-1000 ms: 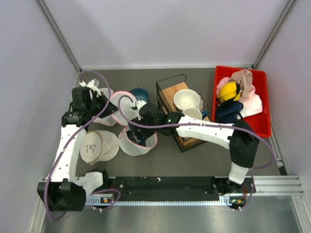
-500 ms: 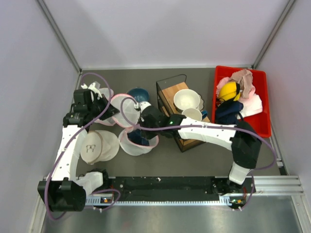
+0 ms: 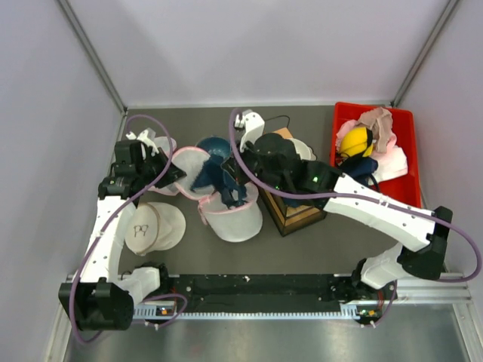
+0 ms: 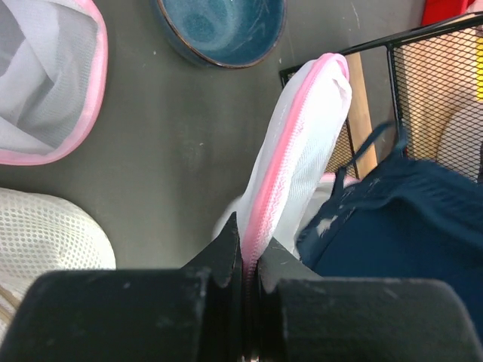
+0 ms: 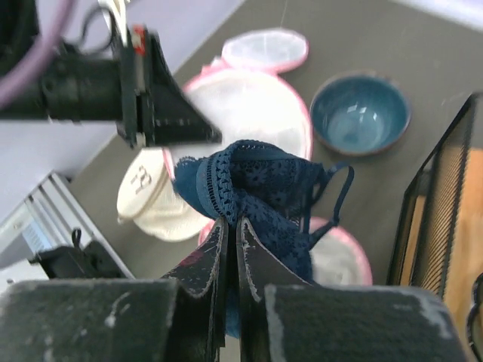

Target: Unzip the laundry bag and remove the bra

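Pinching the laundry bag [image 4: 298, 158] by its rim in the left gripper [image 4: 246, 253] as anchor; clamping the navy bra [image 5: 260, 181] in the right gripper [image 5: 229, 226], seemingly clear of the opening.

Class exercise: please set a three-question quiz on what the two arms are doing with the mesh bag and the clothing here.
1. True or false: the right gripper is shut on a navy lace bra.
2. What does the left gripper pinch? A) the blue bowl B) the pink zipper edge of the laundry bag C) the wire rack
3. Fill in: the yellow bra lies in the ____ bin.

Key: 1 true; 2 B; 3 red.
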Robot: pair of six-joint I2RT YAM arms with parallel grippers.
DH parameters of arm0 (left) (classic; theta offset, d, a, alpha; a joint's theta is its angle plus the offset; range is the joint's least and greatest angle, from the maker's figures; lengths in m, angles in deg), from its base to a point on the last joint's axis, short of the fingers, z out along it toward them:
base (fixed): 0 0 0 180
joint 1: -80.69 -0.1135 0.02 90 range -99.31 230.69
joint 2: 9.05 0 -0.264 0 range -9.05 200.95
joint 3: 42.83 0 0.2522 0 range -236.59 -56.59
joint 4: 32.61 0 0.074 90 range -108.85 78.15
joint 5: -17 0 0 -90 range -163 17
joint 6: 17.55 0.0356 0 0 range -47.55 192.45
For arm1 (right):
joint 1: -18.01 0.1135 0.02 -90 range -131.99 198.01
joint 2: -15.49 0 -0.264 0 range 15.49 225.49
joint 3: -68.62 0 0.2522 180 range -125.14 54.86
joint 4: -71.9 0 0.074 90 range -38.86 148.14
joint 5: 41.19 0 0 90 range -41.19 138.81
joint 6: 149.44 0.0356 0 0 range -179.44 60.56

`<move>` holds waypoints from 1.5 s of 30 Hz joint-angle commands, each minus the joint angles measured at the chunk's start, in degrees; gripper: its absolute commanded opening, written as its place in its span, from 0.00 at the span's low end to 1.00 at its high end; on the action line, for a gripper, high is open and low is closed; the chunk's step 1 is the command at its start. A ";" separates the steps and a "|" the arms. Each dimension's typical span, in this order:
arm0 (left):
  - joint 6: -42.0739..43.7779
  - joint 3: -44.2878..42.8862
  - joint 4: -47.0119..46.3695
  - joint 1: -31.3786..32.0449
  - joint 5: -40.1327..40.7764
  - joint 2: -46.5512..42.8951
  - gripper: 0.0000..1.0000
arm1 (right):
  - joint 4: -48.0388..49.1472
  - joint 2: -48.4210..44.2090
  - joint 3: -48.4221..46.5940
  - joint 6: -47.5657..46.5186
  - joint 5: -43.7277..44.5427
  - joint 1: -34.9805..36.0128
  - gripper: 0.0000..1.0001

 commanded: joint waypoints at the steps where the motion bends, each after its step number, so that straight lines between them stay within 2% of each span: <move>1: -1.36 0.41 -2.68 -0.02 -3.92 -0.96 0.00 | 3.85 -1.00 -6.35 -3.70 5.50 0.28 0.00; 4: -1.37 0.15 -2.68 -0.10 -5.95 -0.44 0.00 | 5.42 1.19 -9.87 -4.14 6.56 -0.86 0.00; 9: -0.40 -0.20 -1.19 -0.02 -4.38 -0.70 0.00 | 7.62 2.43 -16.54 -4.49 6.03 -4.11 0.00; 16: -2.07 0.58 -3.03 -0.19 -6.57 -0.26 0.00 | 8.42 3.83 -27.79 -10.63 7.96 -10.70 0.00; 19: -2.07 0.32 -3.47 -0.19 -7.19 0.18 0.00 | 8.68 4.01 -32.37 -13.36 10.50 -13.95 0.00; 23: -1.89 -0.29 -2.77 -0.10 -7.54 0.36 0.00 | 8.94 2.79 -33.78 -16.09 16.48 -21.22 0.00; 26: -1.63 -0.29 -2.15 -0.10 -7.01 -0.08 0.00 | 8.86 -0.81 -28.87 -14.96 18.86 -26.42 0.00; 27: -1.54 -0.29 -2.15 -0.10 -6.92 -0.26 0.00 | 8.94 -3.43 -24.86 -14.26 19.13 -30.79 0.00; 29: -1.19 -0.12 -1.80 -0.19 -6.84 -0.26 0.00 | 8.77 -5.82 -20.53 -11.27 19.48 -35.12 0.00; 30: -1.19 -0.03 -1.80 -0.19 -6.84 -0.26 0.00 | 8.86 -7.23 -15.98 -10.31 19.57 -40.27 0.00; 37: -0.22 0.06 -1.10 -0.02 -8.42 -0.52 0.00 | 6.23 -17.33 5.75 1.11 17.28 -59.62 0.00; 41: 0.48 0.76 -0.66 -0.10 -8.15 -0.44 0.00 | 2.71 -21.55 15.95 8.41 16.06 -67.63 0.00; 45: 0.13 1.37 -0.92 -0.02 -10.70 1.06 0.00 | 2.70 -21.75 26.39 11.23 14.12 -70.12 0.00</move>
